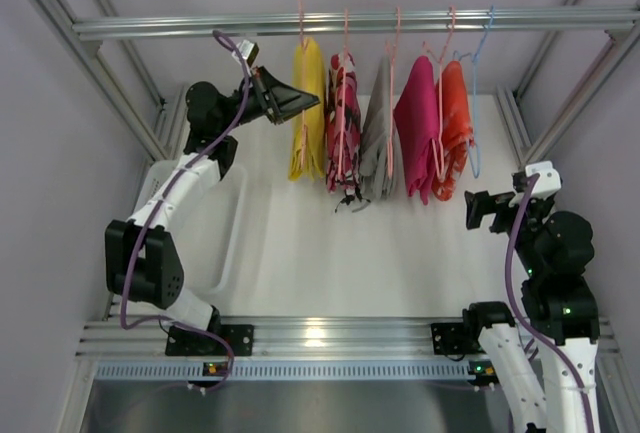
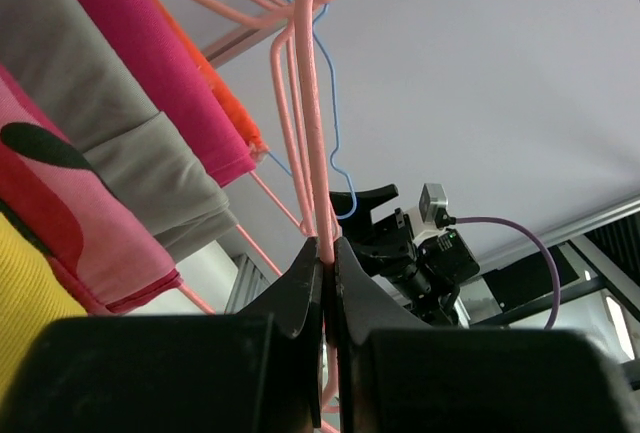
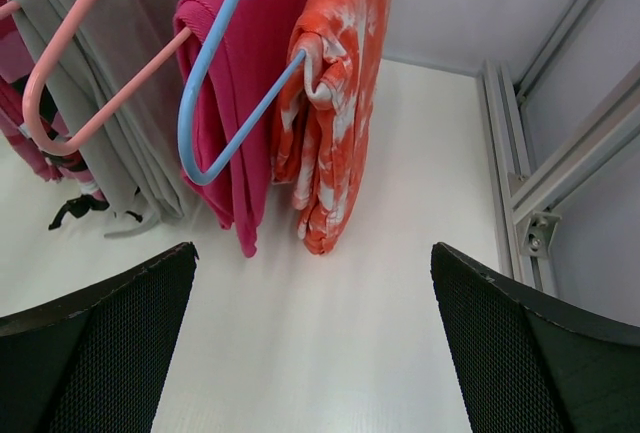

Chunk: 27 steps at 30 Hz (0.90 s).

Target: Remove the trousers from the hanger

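Overhead, the left gripper (image 1: 304, 103) is raised to the rail (image 1: 200, 25) with its tips against the yellow trousers (image 1: 308, 118). Beyond them, farther from that gripper, hang the patterned trousers (image 1: 342, 123), grey trousers (image 1: 380, 138), magenta trousers (image 1: 418, 133) and orange trousers (image 1: 455, 133). The right gripper (image 1: 472, 211) sits low, just beside and below the orange pair, near a blue hanger (image 1: 476, 113). From the left wrist, the left gripper (image 2: 322, 250) is pinched tight on the wire of a pink hanger (image 2: 310, 103), which runs up from between its fingers (image 2: 295, 293). All the trousers lie up and left of the grip, with yellow (image 2: 20, 298) nearest, and the right arm (image 2: 410, 248) shows straight ahead. From the right wrist, the right gripper (image 3: 312, 253) is spread wide with nothing in it. The orange trousers (image 3: 340, 103) hang ahead, between and above the fingers. The magenta (image 3: 250, 53) and grey (image 3: 140, 83) pairs are to their left, over the white table (image 3: 350, 343).
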Tool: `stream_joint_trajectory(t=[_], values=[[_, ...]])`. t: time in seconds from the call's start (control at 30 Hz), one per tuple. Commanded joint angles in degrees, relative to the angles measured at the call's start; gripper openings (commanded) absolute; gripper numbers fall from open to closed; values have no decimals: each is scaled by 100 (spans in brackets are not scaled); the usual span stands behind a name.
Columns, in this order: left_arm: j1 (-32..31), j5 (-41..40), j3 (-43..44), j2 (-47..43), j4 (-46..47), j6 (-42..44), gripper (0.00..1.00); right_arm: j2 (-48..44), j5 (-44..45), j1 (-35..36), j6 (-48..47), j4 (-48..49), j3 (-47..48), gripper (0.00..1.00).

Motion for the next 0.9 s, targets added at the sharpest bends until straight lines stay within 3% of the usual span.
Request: stream_joint_trajectory(t=[0.0,0.27,0.43,0.63,0.77,0.87], values=[[9,-110,655,-336,1147,551,0,99,-245,-77,-24,344,206,100],[0,-172,296,-1267,567,982,0,204,-877,-85,107,537,363,100],[0,-58,-196,-2109,-388,1526,0,344,-1458,-77,335,923,495,100],[0,-145,-935,-3093,-1557,2194,0,1011,-2327,-68,1187,1678,934,99],[0,-478,-1146,-3605,-2288,2826,0,1583,-2846,55,2075,2258,1277,91],[0,-847,-1357,-3948,-2640,2959,0,2084,-2734,633,2437,2664,1592,86]])
